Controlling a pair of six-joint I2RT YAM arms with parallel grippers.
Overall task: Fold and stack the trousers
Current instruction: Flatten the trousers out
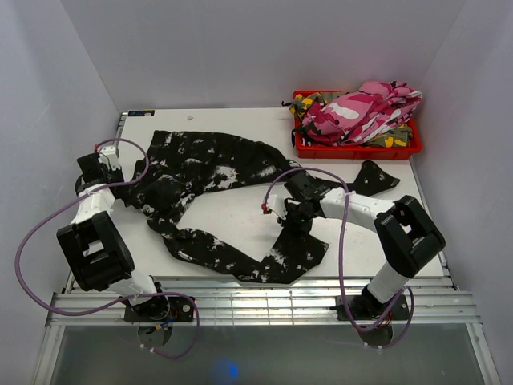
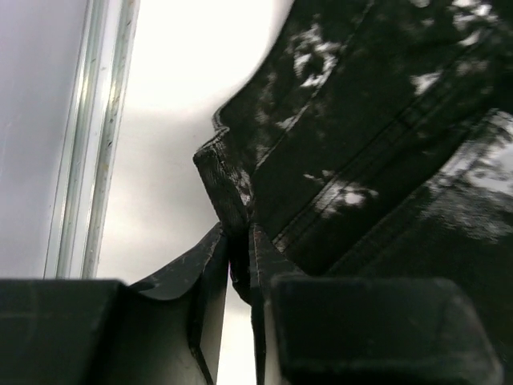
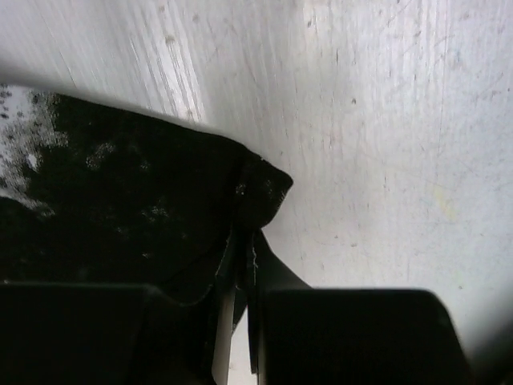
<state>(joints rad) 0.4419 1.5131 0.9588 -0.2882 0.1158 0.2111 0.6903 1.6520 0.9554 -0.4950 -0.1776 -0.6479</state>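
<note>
The black trousers with white splotches (image 1: 212, 172) lie spread and crumpled across the white table (image 1: 232, 212). My left gripper (image 1: 120, 181) is at their left edge. In the left wrist view it (image 2: 239, 233) is shut on a thick seamed corner of the black trousers (image 2: 361, 120). My right gripper (image 1: 290, 215) is at the middle right. In the right wrist view it (image 3: 243, 237) is shut on a bunched corner of the black trousers (image 3: 120, 192). Pink-white camouflage trousers (image 1: 365, 108) and green-yellow camouflage trousers (image 1: 393, 132) are heaped in a red basket (image 1: 357, 150).
The red basket stands at the back right corner. A flap of the black cloth (image 1: 374, 176) lies behind my right arm. The table's metal side rail (image 2: 88, 144) runs close to my left gripper. White walls enclose the table on three sides.
</note>
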